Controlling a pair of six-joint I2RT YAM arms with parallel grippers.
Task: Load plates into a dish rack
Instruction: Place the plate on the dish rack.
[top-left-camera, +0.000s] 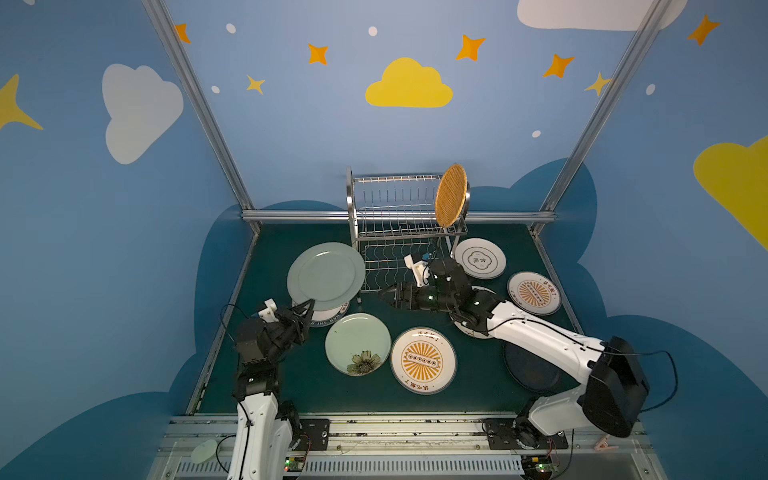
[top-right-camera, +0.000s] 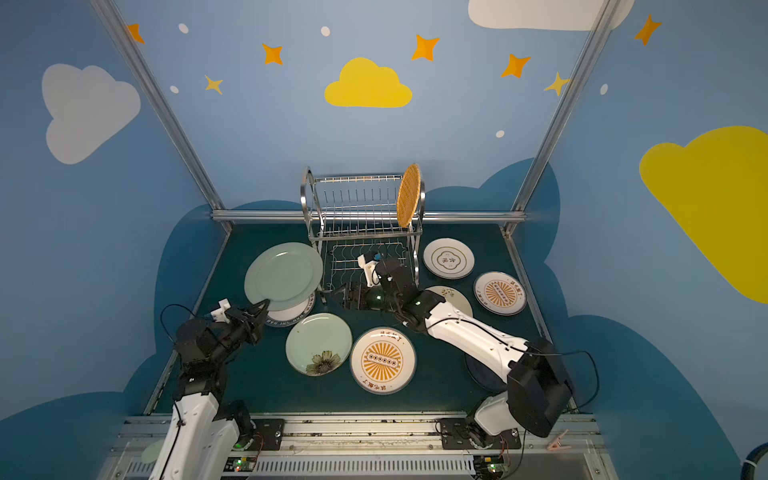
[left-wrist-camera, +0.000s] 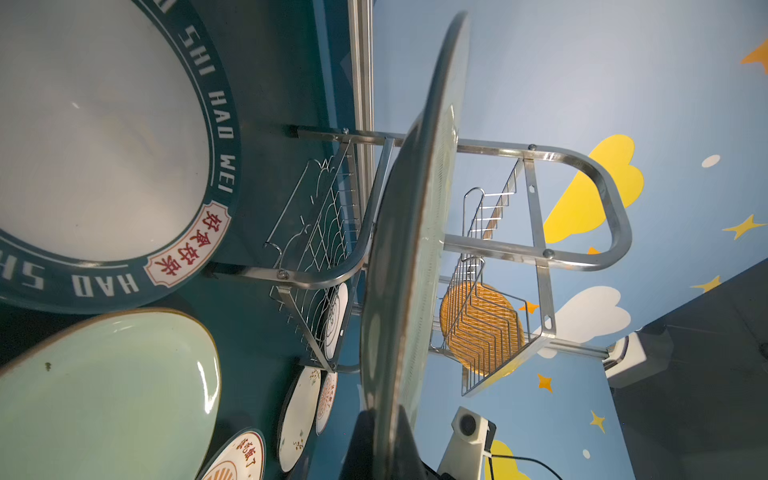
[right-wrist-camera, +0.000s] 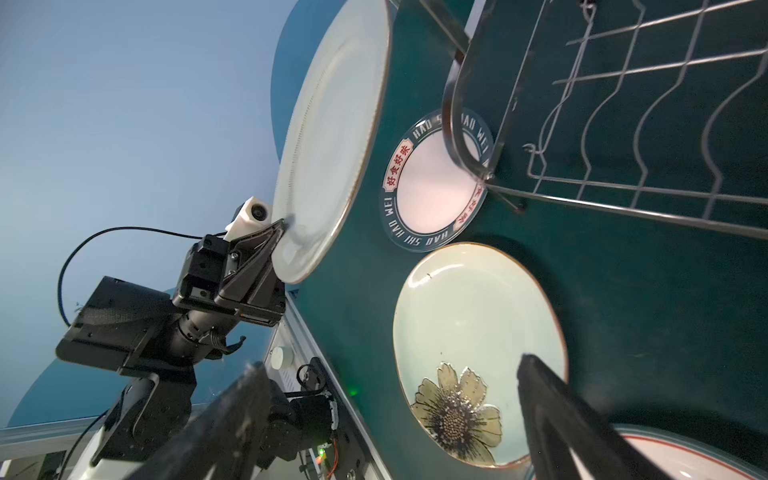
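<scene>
1. Covering the whole work area, the dark green table (top-left-camera: 307, 399) carries the rack and all the loose plates.
2. The dish rack (top-left-camera: 399, 208) stands at the far middle of the table, with upright slot wires in the top tier and wavy wires below.
3. The pale green plate (top-left-camera: 326, 276) is the biggest plate. It is lifted and tilted, just left of the rack's lower tier.
4. The dark navy plate (top-left-camera: 528, 370) lies flat at the near right, partly under the right arm.
5. The lettered-rim plate (top-left-camera: 332, 321) lies flat under the lifted plate and is mostly hidden in both top views.
6. The near sunburst plate (top-left-camera: 423, 360) lies flat at near centre, with the flower plate (top-left-camera: 358, 344) just beside it on the left.
7. The far sunburst plate (top-left-camera: 534, 293) and the emblem plate (top-left-camera: 480, 257) lie flat to the right of the rack. The sprigged plate (top-right-camera: 451, 297) is half covered by the right arm.
8. The woven orange plate (top-left-camera: 451, 195) stands on edge in the top tier, at the right end.
9. The left tool (top-left-camera: 311, 304) is clamped on the pale green plate's near rim.
10. The right tool (top-left-camera: 384, 296) has its jaws wide apart and grips nothing. It hovers in front of the lower tier, between the rack and the flower plate.
</scene>
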